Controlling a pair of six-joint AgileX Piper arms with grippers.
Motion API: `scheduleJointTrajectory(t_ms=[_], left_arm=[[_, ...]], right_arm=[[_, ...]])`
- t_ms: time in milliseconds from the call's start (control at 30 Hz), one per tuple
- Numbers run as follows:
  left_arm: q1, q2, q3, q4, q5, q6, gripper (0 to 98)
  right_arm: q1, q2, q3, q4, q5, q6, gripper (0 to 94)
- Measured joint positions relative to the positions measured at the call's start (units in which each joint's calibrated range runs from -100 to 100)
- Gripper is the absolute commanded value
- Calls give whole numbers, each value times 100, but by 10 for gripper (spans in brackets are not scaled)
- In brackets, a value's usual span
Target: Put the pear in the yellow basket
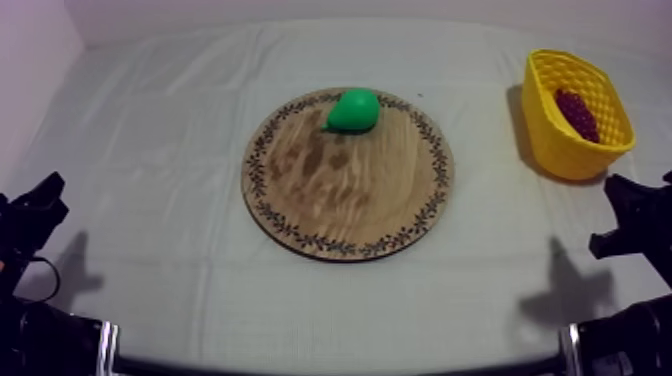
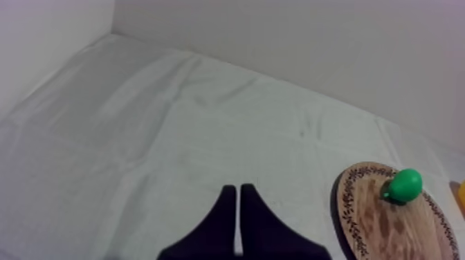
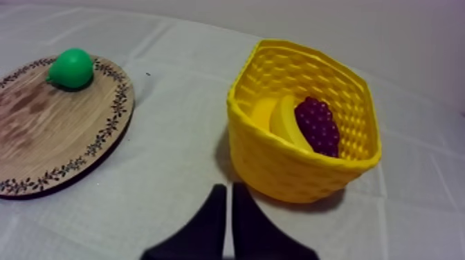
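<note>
No legible text or labels anywhere

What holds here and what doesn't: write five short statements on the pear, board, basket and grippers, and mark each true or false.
1. The pear lies on the wooden board, near its far rim. True.
2. The yellow basket is empty. False: it holds a bunch of grapes and a banana.
3. The left gripper is shut on nothing. True.
4. The right gripper holds the pear. False: it is shut on nothing, in front of the basket.
5. The basket stands on the board. False: it stands on the cloth, apart from the board.
</note>
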Motion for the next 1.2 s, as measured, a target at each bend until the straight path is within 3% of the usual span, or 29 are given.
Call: scheduleJointTrajectory(t_ms=[1200], left_arm=[[0,0,0,0,0,0,1]], right_arm=[[-20,0,0,0,0,147,8]])
